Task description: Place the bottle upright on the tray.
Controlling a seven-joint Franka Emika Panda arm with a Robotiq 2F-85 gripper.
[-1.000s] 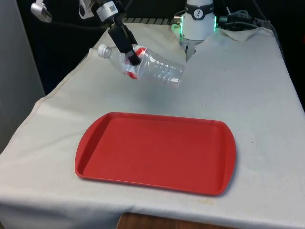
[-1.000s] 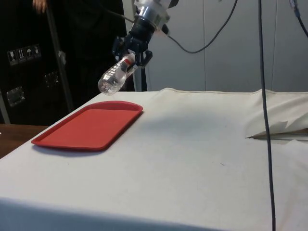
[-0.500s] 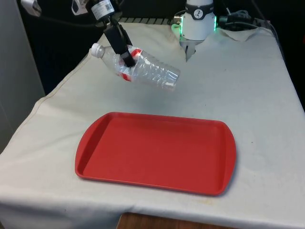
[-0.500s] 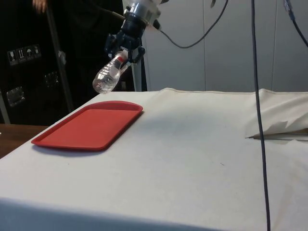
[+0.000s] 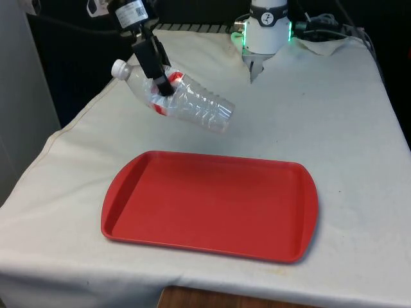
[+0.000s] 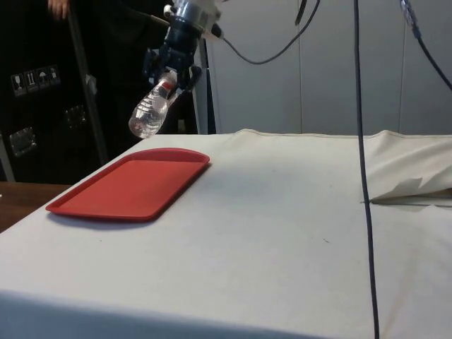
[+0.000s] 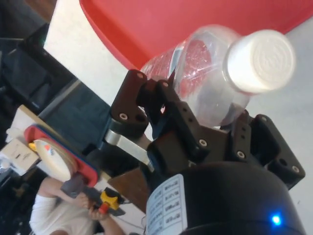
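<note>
1. The bottle (image 5: 176,97) is clear plastic with a white cap (image 5: 119,68) and a red label. It hangs in the air, well above the table (image 5: 334,128), lying closer to flat than to upright. Its cap points up and toward the front view's left, and its base dips toward the tray (image 5: 212,205).

2. The gripper (image 5: 158,82) has its two black fingers clamped on the bottle at the label, nearer the cap than the base. The wrist view shows a finger (image 7: 129,105) pressed against the bottle's side.

3. The tray is red, flat and bare, and sits near the table's front edge. The bottle is off it, beyond its far left corner as the front view has it. In the side view the bottle (image 6: 152,106) hangs above the tray's (image 6: 127,187) far end.

4. The step in hand looks like carrying the bottle over. To do it well, the arm should bring the bottle over the tray's middle and turn the wrist until the base faces straight down.

5. It should then lower until the base rests flat, and only then part the fingers.

6. The bottle looks empty and light, so letting go while it tilts would likely tip it.

7. A person (image 7: 63,215) shows in the wrist view, well away from the table.
</note>
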